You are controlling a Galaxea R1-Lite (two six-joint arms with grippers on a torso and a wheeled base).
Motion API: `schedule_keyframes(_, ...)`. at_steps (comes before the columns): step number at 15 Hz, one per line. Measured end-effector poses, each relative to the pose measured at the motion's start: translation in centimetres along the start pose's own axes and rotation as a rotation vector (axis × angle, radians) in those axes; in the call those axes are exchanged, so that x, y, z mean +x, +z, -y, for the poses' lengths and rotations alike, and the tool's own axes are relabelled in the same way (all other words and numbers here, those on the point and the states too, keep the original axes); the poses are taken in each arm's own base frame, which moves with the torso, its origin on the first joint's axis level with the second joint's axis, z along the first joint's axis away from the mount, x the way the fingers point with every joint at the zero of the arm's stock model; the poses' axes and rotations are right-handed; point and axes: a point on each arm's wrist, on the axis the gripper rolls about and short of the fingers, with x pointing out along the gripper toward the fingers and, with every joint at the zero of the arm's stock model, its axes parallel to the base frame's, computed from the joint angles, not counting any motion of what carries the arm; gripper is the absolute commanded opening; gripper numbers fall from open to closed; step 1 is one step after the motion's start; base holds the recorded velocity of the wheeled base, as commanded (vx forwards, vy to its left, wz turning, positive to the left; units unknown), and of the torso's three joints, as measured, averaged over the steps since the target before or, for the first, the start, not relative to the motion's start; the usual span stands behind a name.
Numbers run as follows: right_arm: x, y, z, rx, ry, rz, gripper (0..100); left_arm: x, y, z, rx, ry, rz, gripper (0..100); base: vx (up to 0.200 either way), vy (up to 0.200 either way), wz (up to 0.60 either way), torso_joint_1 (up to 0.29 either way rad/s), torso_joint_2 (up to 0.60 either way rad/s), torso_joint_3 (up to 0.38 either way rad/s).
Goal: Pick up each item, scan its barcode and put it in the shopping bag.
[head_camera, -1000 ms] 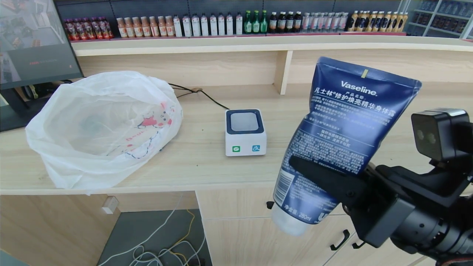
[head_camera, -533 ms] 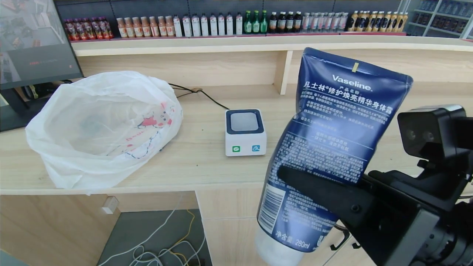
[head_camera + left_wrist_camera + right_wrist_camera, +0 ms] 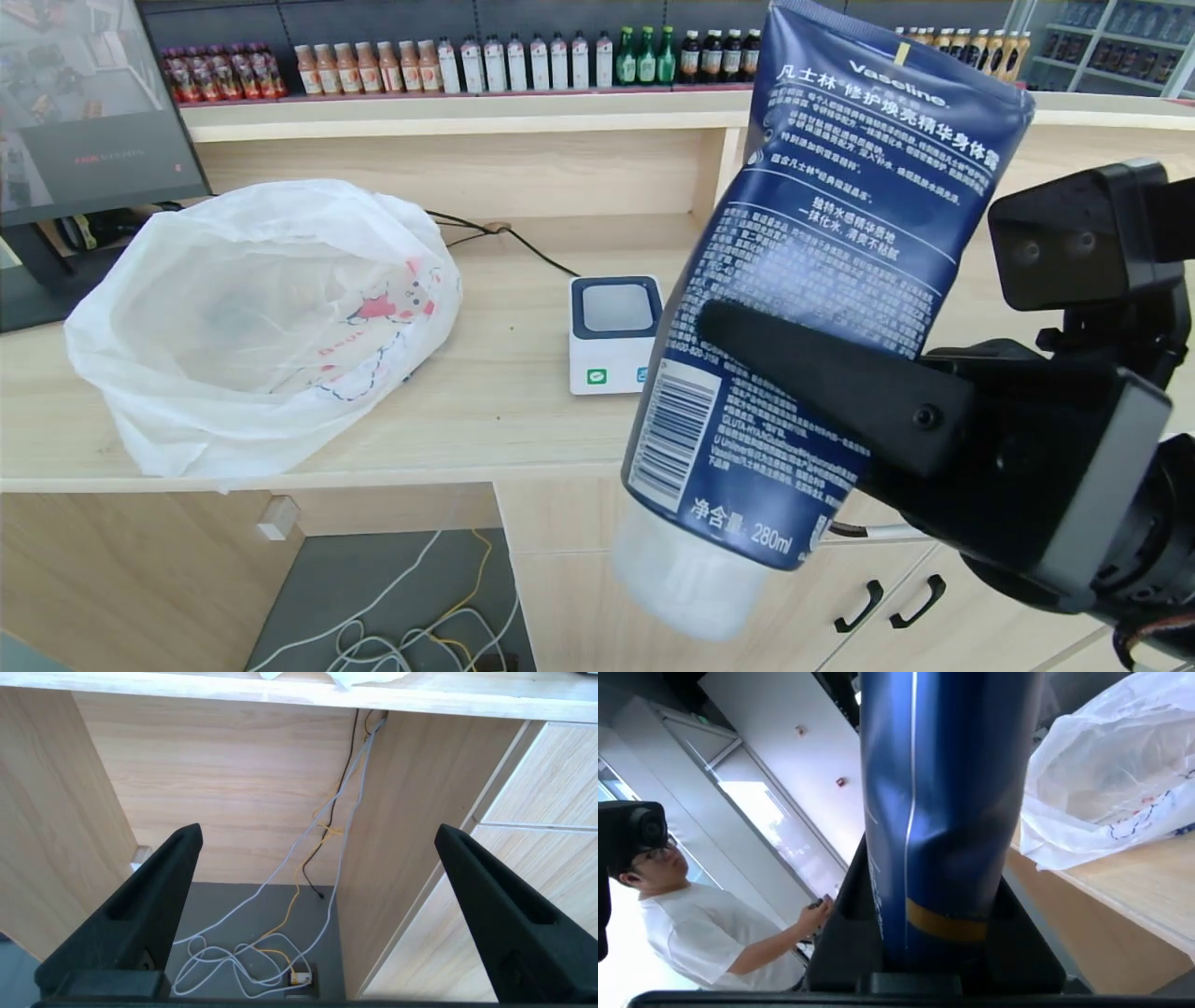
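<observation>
Head view: the blue body-lotion tube (image 3: 822, 280) is off the tabletop (image 3: 504, 420), held in the air in front of and to the right of the barcode scanner (image 3: 611, 331), cap end down and crimped end up. So the pick-up looks done. The scan and the bagging seem left to do, since the barcode (image 3: 677, 420) faces up toward the camera, not toward the scanner's window. The white shopping bag (image 3: 252, 317) sits open on the tabletop, left of the scanner; I cannot tell whether anything lies inside.

The right gripper (image 3: 747, 341) is clamped across the tube's lower half, one finger over the printed face, and the right wrist view shows the tube (image 3: 943, 812) pinched between both. The left gripper (image 3: 318, 915) is spread wide and empty, low beside the counter's front.
</observation>
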Motion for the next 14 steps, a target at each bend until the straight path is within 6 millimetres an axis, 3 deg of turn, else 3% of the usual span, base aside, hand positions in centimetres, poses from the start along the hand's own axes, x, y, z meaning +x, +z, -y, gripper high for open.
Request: schedule_keyframes(14,0.13,0.16,-0.03,0.036,0.016,0.018,0,0.00,0.00,0.00,0.000,0.000,0.000,100,0.000,0.000,0.00,0.000,0.00,0.000)
